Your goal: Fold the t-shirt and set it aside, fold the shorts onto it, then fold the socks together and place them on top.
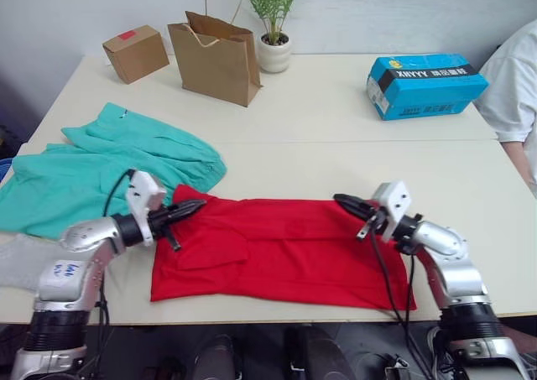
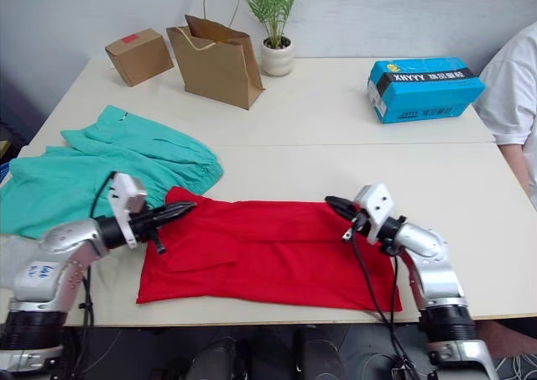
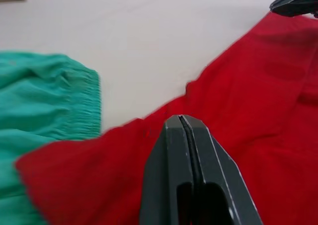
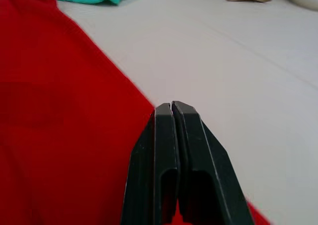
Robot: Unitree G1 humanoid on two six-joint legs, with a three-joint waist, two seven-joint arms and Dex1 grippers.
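My left tool [image 1: 189, 211] and right tool [image 1: 346, 202], both closed, are moving over the red t-shirt's [image 1: 277, 250] far corners; whether they pinch cloth is hidden.

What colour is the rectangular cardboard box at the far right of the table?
The rectangular cardboard box is bright blue with a black band bearing white lettering; the left eye view shows it best.

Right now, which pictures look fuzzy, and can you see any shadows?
In the left wrist view, the black fingers up close look sharp, but the edge of the t-shirt and the shorts look soft. In the right wrist view, the fingers are sharp too. In the left eye view, still things look sharp but the moving arms look blurry, and the paper bag throws a faint shadow on the table.
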